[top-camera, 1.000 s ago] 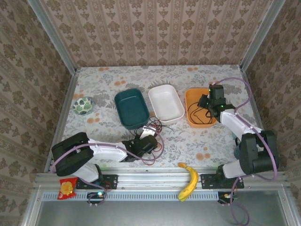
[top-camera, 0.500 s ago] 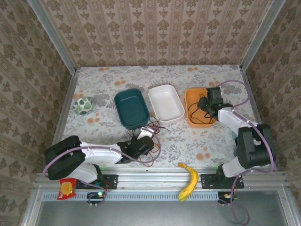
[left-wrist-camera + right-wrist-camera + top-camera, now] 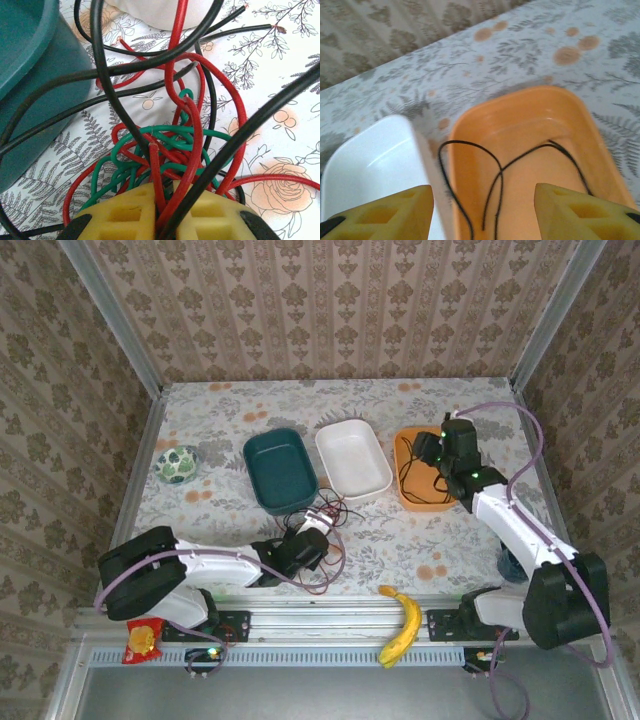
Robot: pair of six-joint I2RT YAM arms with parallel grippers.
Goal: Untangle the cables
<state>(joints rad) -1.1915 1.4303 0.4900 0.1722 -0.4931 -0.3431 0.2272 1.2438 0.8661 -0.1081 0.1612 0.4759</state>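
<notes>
The flowered worktop [image 3: 230, 405] takes up the middle of the overhead frame. Three tubs sit in a row across its centre: a teal tub [image 3: 280, 472], a white tub [image 3: 353, 462] and, furthest right, an orange tub [image 3: 407, 490]. The right tool [image 3: 432, 452] hangs over the orange tub, its yellow fingers [image 3: 395, 210] spread wide. The left tool [image 3: 316, 532] lies low in the lower middle, just below the teal tub, pinching the cables [image 3: 170, 135]. A banana [image 3: 403, 625] lies on the rail at the bottom edge. A small green bowl [image 3: 178, 464] stands at the left. The cables are a knot of red, green and black strands on the worktop by the near ends of the teal and white tubs. One black cable [image 3: 495, 170] loops apart inside the orange tub.
</notes>
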